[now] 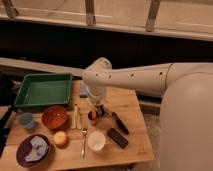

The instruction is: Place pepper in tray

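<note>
The green tray (43, 78) lies at the table's back left, with nothing in it. The pepper (92, 116), small and orange-red, lies near the middle of the wooden table, right of the tray's near corner. My white arm reaches in from the right and bends down over it. My gripper (97, 111) points down right at the pepper and looks open, its fingers well above the pepper's upper end. The arm's wrist hides what lies just behind the pepper.
An orange-red bowl (54, 117), a blue cup (26, 120) and a purple bowl (34, 150) stand on the left. A yellow fruit (61, 138), a fork (84, 142), a white cup (96, 140) and black items (118, 137) lie in front. A railing runs behind the table.
</note>
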`<action>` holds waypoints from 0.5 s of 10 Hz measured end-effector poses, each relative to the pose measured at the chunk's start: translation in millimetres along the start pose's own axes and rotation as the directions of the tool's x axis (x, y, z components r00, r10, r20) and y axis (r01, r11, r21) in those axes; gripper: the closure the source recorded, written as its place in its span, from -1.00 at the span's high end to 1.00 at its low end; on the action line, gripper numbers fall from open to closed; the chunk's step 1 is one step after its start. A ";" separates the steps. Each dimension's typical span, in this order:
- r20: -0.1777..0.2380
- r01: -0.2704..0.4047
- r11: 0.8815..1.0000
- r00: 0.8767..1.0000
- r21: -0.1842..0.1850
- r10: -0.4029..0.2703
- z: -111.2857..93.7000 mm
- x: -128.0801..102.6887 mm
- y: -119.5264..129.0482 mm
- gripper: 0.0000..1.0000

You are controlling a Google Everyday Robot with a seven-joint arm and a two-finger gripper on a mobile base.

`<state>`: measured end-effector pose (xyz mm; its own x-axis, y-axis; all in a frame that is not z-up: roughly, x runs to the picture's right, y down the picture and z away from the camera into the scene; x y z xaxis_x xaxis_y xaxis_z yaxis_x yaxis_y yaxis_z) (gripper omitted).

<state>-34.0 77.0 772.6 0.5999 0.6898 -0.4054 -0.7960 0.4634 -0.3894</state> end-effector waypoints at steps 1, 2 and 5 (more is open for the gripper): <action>-0.001 -0.001 1.000 1.000 0.000 0.001 0.3 0.3 -0.3 0.26; -0.005 -0.005 1.000 1.000 0.001 0.005 1.7 0.1 -0.3 0.26; 0.001 -0.026 1.000 1.000 0.015 0.026 18.0 -17.2 5.4 0.26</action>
<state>-50.0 77.6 792.3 0.5789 0.7022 -0.4143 -0.8124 0.4536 -0.3663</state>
